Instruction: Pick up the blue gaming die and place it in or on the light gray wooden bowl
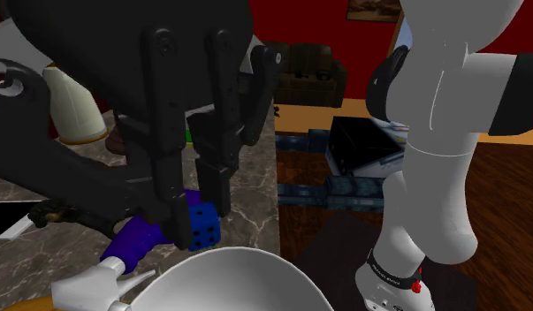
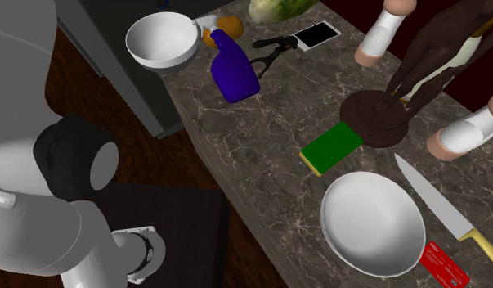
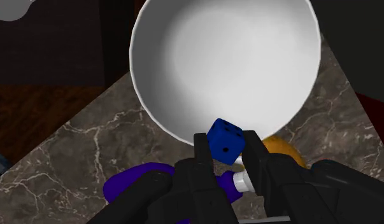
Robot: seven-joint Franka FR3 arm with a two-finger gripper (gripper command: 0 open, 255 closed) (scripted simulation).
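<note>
My black gripper [image 1: 199, 219] is shut on a blue die with dark pips [image 1: 205, 231], clasped between both fingertips. In the wrist view the die [image 3: 223, 135] hangs in the gripper [image 3: 227, 151] just over the near rim of a plain white bowl [image 3: 225, 57], a little above it. The bowl's rim [image 1: 242, 265] lies directly below and in front of the die in the shoulder view. This bowl [image 2: 161, 41] stands at the marble counter's corner in the second exterior view, next to a purple spray bottle [image 2: 234, 75].
An orange [image 3: 281, 150] and the spray bottle [image 1: 132, 240] lie close beside the bowl. Further along the counter are a green sponge [image 2: 333, 147], a dark hand-shaped ornament [image 2: 383, 114], a second white bowl [image 2: 371, 221] and a knife [image 2: 436, 204]. The counter edge [image 2: 195, 139] drops to a dark floor.
</note>
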